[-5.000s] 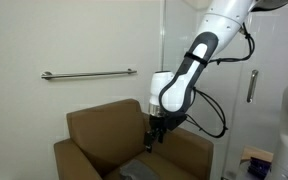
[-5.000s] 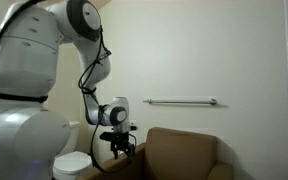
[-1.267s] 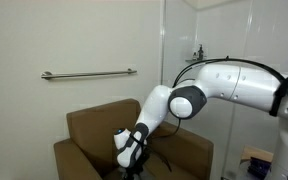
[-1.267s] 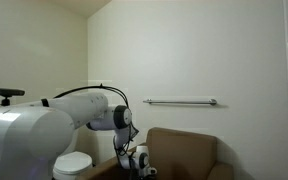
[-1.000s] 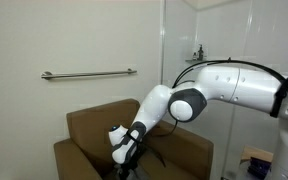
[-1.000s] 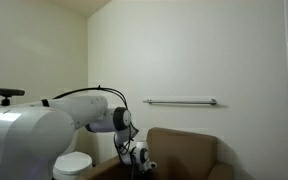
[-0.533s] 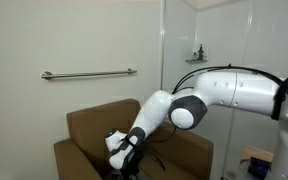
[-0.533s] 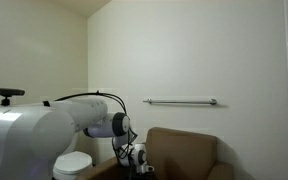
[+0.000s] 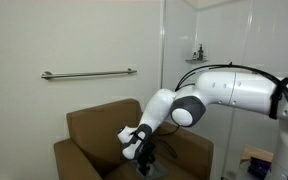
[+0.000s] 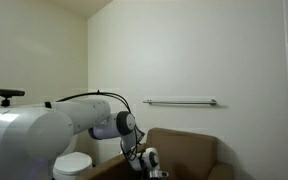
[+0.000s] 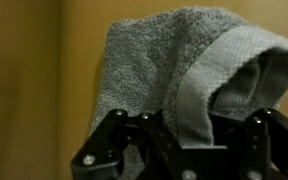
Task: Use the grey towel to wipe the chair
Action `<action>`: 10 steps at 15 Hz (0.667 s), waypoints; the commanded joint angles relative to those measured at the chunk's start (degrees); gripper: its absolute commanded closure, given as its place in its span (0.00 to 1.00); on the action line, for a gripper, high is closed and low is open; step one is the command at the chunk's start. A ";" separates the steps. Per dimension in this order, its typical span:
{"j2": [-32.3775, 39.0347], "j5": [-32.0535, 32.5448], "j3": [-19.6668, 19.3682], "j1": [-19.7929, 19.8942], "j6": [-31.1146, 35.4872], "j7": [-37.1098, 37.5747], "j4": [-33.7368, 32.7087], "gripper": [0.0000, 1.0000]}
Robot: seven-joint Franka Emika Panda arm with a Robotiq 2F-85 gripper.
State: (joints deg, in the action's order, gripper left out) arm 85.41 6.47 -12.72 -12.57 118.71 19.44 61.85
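Note:
The grey towel (image 11: 179,70) fills the wrist view, folded and bunched over a brown chair surface (image 11: 34,80). My gripper (image 11: 184,140) is shut on the grey towel, its black fingers (image 11: 109,135) pinching a fold. In both exterior views the gripper (image 9: 144,157) (image 10: 152,171) is low over the seat of the brown armchair (image 9: 89,128) (image 10: 189,150), with the arm reaching down into it. The towel itself is hard to make out in the exterior views.
A metal grab bar (image 9: 89,73) (image 10: 181,101) runs along the wall above the chair. A glass door with a handle (image 9: 252,85) stands beside the chair, and a white toilet (image 10: 69,163) sits near the robot base. A box (image 9: 254,160) lies on the floor.
Over the last second the gripper has slid sideways across the seat of the chair, still low and still shut on the towel.

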 commanded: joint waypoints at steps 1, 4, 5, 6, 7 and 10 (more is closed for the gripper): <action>0.02 1.95 -0.81 3.60 -1.75 4.08 1.96 0.97; 0.09 0.89 2.57 5.97 0.08 2.07 3.77 0.97; 0.08 0.33 4.48 6.40 1.11 0.75 3.79 0.97; 0.04 0.19 5.95 6.16 1.98 -0.27 3.54 0.97; 0.00 0.26 7.21 5.35 3.12 -1.02 3.15 0.97; -0.52 0.02 10.38 2.25 6.35 -2.10 1.83 0.97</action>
State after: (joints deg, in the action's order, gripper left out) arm 84.87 6.91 -6.20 -7.75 120.39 19.15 63.81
